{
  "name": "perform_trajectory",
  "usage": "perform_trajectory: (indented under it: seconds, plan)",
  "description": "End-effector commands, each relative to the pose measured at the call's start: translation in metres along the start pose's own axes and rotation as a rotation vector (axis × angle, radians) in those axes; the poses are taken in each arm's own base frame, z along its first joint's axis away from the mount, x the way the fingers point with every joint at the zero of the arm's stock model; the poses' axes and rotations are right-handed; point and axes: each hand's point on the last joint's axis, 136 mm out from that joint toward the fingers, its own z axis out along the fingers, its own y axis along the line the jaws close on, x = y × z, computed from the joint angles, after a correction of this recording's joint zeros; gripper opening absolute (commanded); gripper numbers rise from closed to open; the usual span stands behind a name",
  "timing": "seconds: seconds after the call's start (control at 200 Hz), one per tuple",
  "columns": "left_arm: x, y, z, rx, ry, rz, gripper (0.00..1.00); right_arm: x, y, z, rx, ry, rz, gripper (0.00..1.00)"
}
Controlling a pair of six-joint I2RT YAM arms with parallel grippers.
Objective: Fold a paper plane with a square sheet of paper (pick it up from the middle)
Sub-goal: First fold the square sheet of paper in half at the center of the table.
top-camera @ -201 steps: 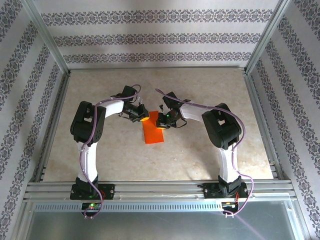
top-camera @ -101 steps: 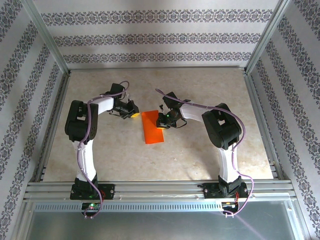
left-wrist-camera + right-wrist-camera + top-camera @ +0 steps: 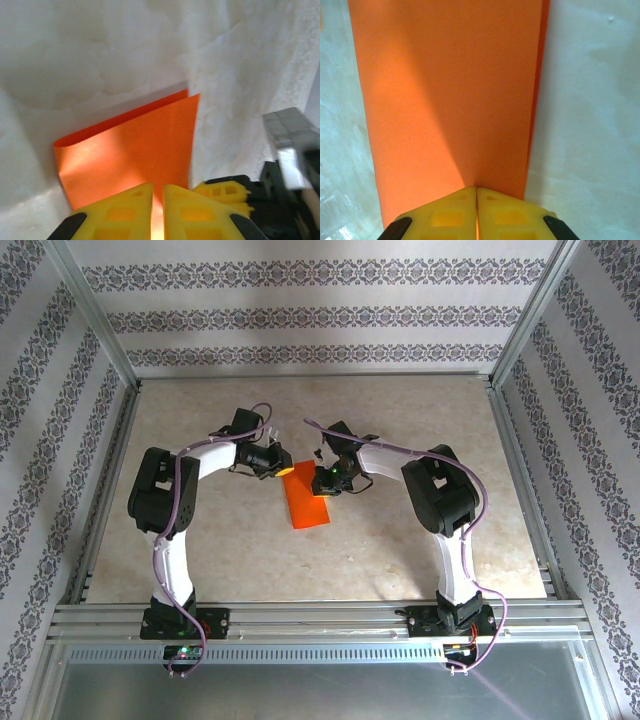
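Square sheet of paper point(image 3: 308, 502), folded in half, lying on counter point(image 3: 400, 540); left hand point(image 3: 284, 469) and right hand point(image 3: 322, 483) both pinched shut, left tips near its far end, right tips midway along its right edge, grip unclear.

Left claw point(image 3: 158, 194): yellow fingers closed to a thin slit, tips over the edge of the folded orange sheet point(image 3: 132, 145). Sheet lies flat on the pale marbled worktop point(image 3: 100, 50), its two layers slightly offset along one edge. Right claw point(image 3: 223, 190), yellow-tipped, sits at the sheet's right edge.
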Motion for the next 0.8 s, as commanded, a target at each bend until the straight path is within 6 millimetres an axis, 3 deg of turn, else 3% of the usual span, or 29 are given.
perform_trajectory:
  seconds: [0.0,0.195,0.35,0.46,0.585,0.794]
  plan:
    - [-0.008,0.013,0.010,-0.041,0.003,-0.032,0.13,0.075,-0.111,0.026,0.392,0.256,0.091,0.10]
    - [-0.014,0.056,0.006,-0.182,-0.024,-0.082,0.13,0.073,-0.112,0.023,0.403,0.263,0.066,0.10]
    - [-0.022,0.065,-0.016,-0.192,-0.050,-0.061,0.13,0.065,-0.111,0.018,0.403,0.249,0.053,0.10]
    - [-0.027,0.052,-0.029,-0.152,-0.062,-0.035,0.14,0.060,-0.108,0.017,0.397,0.239,0.044,0.10]
    - [-0.025,0.024,-0.033,-0.070,-0.064,-0.015,0.15,0.058,-0.105,0.018,0.386,0.241,0.042,0.10]
    - [0.006,-0.009,-0.006,-0.004,0.022,0.021,0.16,0.058,-0.105,0.019,0.383,0.246,0.047,0.11]
